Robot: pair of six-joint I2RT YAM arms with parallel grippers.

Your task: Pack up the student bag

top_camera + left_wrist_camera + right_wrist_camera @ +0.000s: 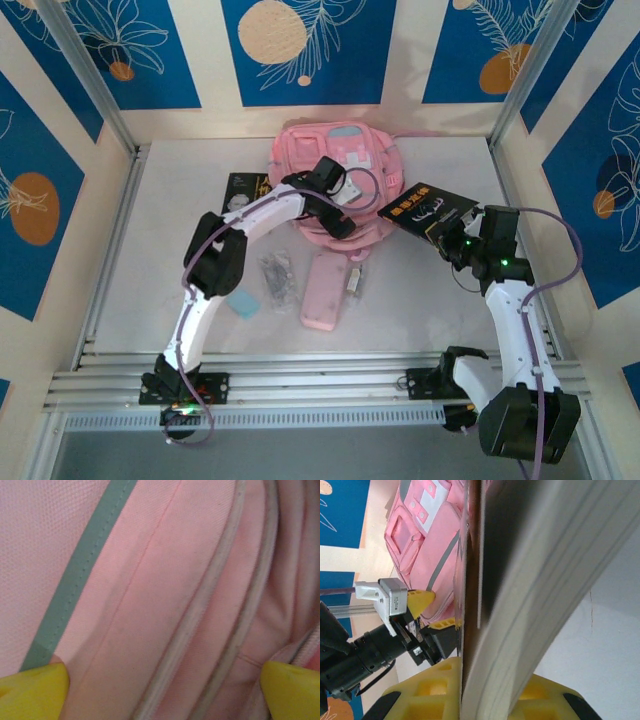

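Student bag [350, 155] — soft pink, grey-blue trim

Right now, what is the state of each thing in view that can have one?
student bag: lying on the table, zip state unclear
left gripper: open, against the bag's fabric
right gripper: shut on the black book
black book: held up beside the bag
pencil case: flat on the table, outside the bag
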